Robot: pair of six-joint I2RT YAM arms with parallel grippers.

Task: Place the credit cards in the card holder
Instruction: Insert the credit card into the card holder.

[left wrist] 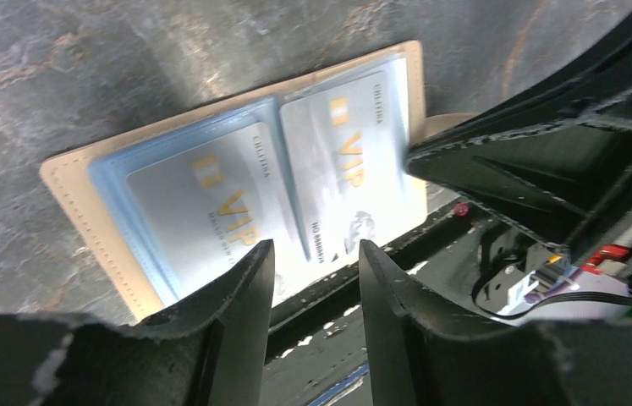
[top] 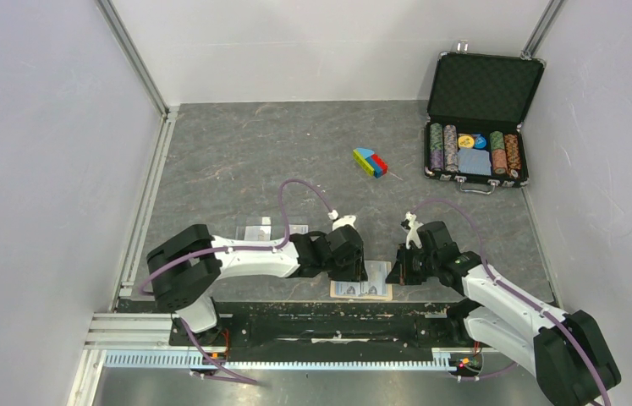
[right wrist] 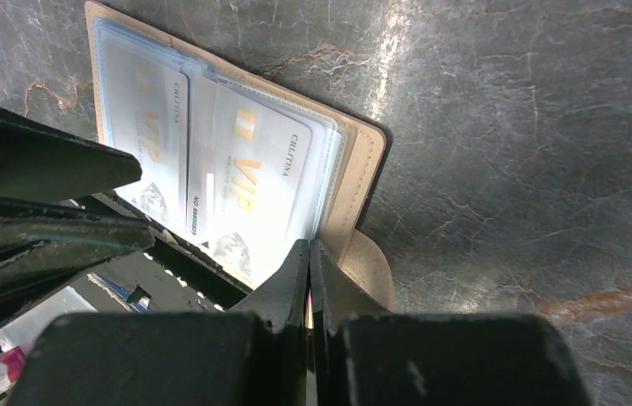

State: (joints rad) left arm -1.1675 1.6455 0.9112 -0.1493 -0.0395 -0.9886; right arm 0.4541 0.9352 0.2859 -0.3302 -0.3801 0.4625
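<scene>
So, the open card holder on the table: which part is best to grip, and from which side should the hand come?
Probably the rounded tab on its right edge, approached from the right. The card holder lies open and flat, so nothing stands up to pinch from above; the tab is thin, sticks out past the cards, and lies beside the right hand.

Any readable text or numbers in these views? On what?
"VIP": right card and left card, right wrist view, in the holder.
"CHLITINA": right card's edge.
"NO" plus digits: right card, digits blurred.
Chip case: too small to read.
</scene>
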